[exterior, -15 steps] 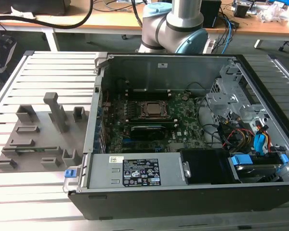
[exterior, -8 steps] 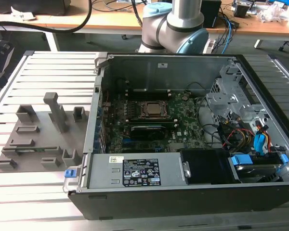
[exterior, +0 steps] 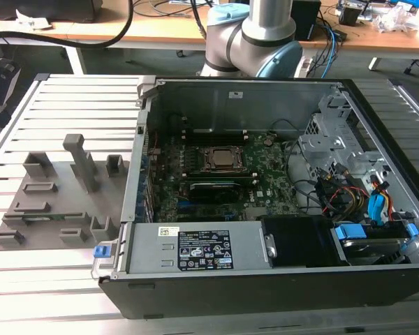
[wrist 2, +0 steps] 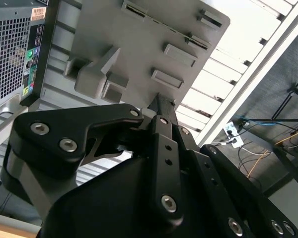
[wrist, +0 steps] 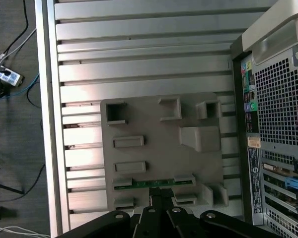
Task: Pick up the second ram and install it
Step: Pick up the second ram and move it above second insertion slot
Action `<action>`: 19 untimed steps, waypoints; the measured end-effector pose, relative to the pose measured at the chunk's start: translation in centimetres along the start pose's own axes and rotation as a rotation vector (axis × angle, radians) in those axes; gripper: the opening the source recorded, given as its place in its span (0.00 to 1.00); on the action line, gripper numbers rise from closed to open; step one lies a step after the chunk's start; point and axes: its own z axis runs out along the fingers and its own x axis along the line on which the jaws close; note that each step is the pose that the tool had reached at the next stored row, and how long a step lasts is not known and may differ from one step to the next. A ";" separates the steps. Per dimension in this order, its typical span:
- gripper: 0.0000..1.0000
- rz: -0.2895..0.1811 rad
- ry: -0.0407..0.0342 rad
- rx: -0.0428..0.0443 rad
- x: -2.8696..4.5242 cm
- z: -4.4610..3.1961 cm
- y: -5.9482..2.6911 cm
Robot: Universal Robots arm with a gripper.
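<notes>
Pincer (wrist: 158, 194): fingers together, empty, high above the tray, not yet lined up with the second ram (wrist: 149, 184) | ram: on edge in gray holder (wrist: 154, 134) on tabletop (wrist: 139, 49), probably so its top edge is free to grasp

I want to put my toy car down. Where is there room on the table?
In the exterior view, the near slats before the grey tray and the far slats behind it are bare. The tray is full of blocks; the computer case is crowded with cables.
</notes>
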 end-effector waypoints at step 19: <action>0.11 -0.527 0.0132 -0.0143 0.00 0.00 0.00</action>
